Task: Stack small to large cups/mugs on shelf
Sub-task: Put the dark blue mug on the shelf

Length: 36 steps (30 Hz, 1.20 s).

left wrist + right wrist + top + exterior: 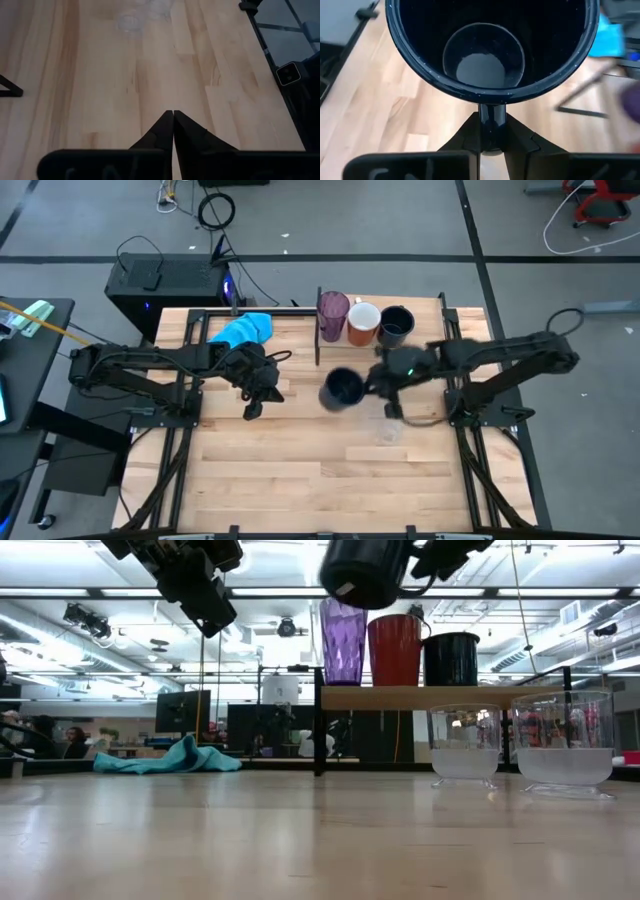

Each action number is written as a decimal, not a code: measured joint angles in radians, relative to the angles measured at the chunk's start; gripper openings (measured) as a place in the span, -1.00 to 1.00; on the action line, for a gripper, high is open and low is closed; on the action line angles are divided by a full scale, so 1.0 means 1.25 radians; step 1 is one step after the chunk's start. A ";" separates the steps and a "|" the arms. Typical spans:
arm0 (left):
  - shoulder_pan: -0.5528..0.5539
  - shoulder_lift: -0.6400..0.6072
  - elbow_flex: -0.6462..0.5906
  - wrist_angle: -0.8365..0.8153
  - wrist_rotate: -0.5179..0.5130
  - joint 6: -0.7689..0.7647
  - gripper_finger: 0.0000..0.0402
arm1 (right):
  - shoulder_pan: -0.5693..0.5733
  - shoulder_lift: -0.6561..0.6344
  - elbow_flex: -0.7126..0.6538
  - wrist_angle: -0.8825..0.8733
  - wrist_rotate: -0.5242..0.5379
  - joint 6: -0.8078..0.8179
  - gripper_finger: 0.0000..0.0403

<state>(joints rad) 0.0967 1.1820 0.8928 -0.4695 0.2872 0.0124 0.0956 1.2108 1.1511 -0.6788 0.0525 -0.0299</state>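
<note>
A black mug [343,388] hangs high above the table's middle, with my right gripper [368,387] shut on it; the low view shows the black mug [365,570] above shelf height. On the light-wood shelf [440,695] at the far side stand a purple tumbler [343,640], an orange mug [395,650] and a second black mug [450,658], each on its base. Two clear cups [465,745] [565,745] stand on the tabletop in front of the shelf. My left gripper [252,408] hangs shut and empty over the table's left half. My right gripper pinches the black mug's handle [492,120] between its two fingers, which come from the table's right side and slant downward. The mug is lifted clear of everything. It sits tilted, its open mouth [485,45] turned up and back toward the wrist.
A bright blue cloth [243,330] lies at the table's far left, beside the shelf's dark upright edge [318,330]. Bare planks [165,75] stretch below my left gripper [173,114] and along the near half of the table.
</note>
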 joint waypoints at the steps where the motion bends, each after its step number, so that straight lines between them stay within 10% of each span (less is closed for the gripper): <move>1: 0.000 0.000 0.000 0.000 -0.002 0.000 -0.90 | -0.013 -0.022 0.000 -0.009 0.001 0.000 -0.74; 21: 0.000 0.001 0.000 0.075 -0.018 0.025 -0.92 | -0.351 -0.089 0.284 -0.289 0.022 -0.145 -0.74; 36: 0.000 0.001 0.000 0.082 -0.018 0.062 -0.90 | -0.644 -0.044 0.296 -0.349 -0.018 -0.274 -0.74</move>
<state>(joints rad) 0.0963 1.1835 0.8928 -0.3665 0.2649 0.0902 -0.7098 1.1552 1.5211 -1.1148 0.0301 -0.3723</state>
